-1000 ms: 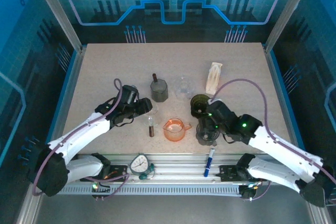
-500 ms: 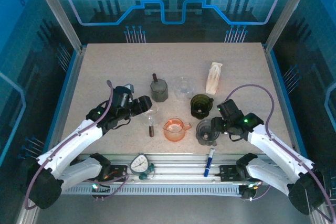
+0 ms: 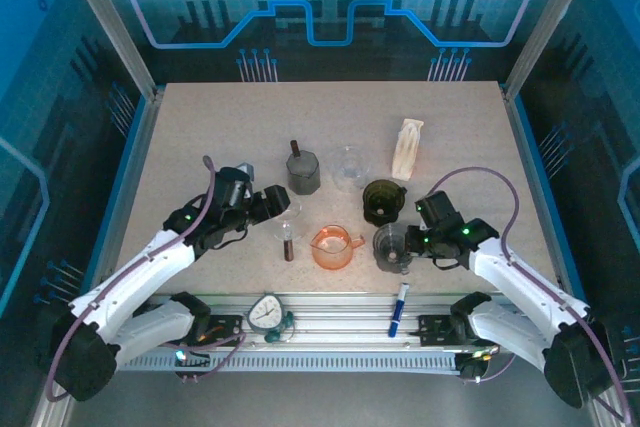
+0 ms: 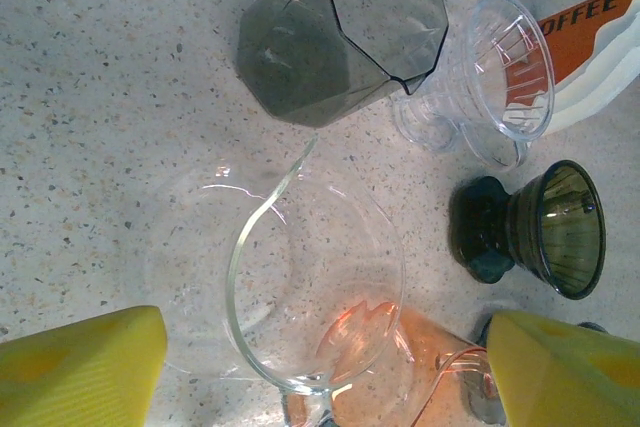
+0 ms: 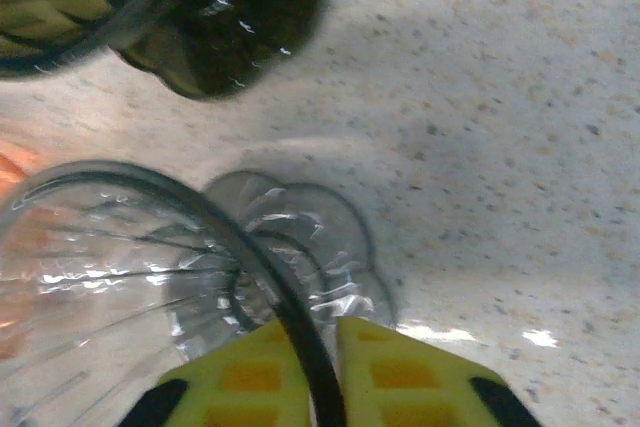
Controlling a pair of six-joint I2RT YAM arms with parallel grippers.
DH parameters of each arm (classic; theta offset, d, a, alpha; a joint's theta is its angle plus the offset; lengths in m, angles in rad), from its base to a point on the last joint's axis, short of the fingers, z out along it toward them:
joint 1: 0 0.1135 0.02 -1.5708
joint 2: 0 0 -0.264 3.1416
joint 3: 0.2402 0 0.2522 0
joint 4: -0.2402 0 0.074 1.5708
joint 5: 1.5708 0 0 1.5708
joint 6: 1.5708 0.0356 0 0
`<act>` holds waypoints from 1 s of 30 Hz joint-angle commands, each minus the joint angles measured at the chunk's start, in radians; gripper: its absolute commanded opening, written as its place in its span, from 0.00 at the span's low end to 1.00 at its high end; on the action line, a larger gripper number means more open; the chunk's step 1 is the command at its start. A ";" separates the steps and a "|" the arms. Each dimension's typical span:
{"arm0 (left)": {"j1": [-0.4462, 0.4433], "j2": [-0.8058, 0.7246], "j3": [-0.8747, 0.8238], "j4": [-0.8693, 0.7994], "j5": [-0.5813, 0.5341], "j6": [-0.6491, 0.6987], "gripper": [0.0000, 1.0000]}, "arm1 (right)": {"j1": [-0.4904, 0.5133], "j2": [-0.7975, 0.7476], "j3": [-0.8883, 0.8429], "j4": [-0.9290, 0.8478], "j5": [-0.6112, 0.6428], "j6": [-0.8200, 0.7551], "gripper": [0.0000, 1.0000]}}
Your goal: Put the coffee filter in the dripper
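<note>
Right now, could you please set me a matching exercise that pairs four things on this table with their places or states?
Things:
1. left gripper
2. right gripper
3. marker
4. filters

Places or states:
A. lying across the front rail
B. shut on the rim of the grey dripper
C. white, towards the back right
D. open, a finger on either side of the clear glass

Pairs: 1-D, 2-B, 3-A, 4-C.
</note>
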 commanded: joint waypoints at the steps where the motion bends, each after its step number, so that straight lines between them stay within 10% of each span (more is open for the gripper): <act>1: 0.003 -0.030 0.011 -0.032 -0.006 0.006 0.88 | -0.014 -0.037 0.015 -0.033 -0.007 -0.008 0.01; 13: 0.004 -0.099 0.033 -0.070 -0.039 0.015 0.99 | 0.035 -0.171 0.240 -0.193 -0.071 -0.044 0.00; 22: 0.006 -0.165 0.032 -0.100 -0.073 0.016 0.99 | 0.309 0.094 0.465 -0.103 -0.071 -0.054 0.00; 30: 0.005 -0.202 0.013 -0.121 -0.082 0.010 0.99 | 0.341 0.288 0.526 0.003 -0.132 -0.067 0.00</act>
